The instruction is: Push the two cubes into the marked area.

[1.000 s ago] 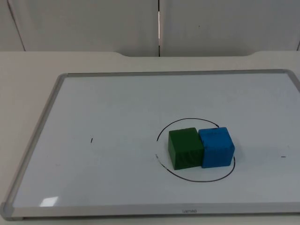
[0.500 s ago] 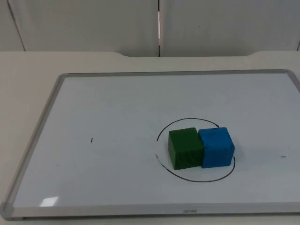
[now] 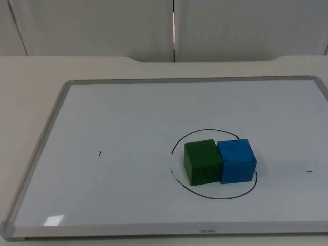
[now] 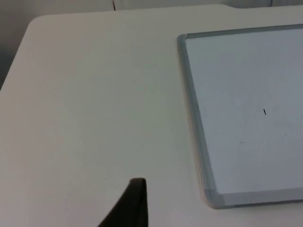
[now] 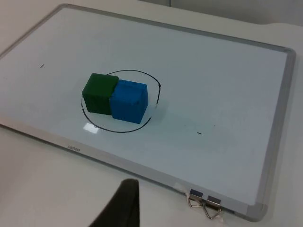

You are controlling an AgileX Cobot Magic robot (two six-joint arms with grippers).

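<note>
green cube (image 3: 203,162) touching blue cube (image 3: 237,161), both inside drawn circle (image 3: 180,141) | binder clips (image 5: 205,206) on whiteboard (image 5: 218,71) edge, right wrist view | jaws: cannot tell

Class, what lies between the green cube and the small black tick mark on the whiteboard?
In the top view, between the green cube and the tick mark lie bare whiteboard and the drawn circle's line.

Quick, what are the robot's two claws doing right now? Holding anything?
Left gripper: waits over bare table beside the whiteboard, holding nothing; open or shut cannot be told.
Right gripper: hangs off the board's near edge, holding nothing; cannot be told.
</note>
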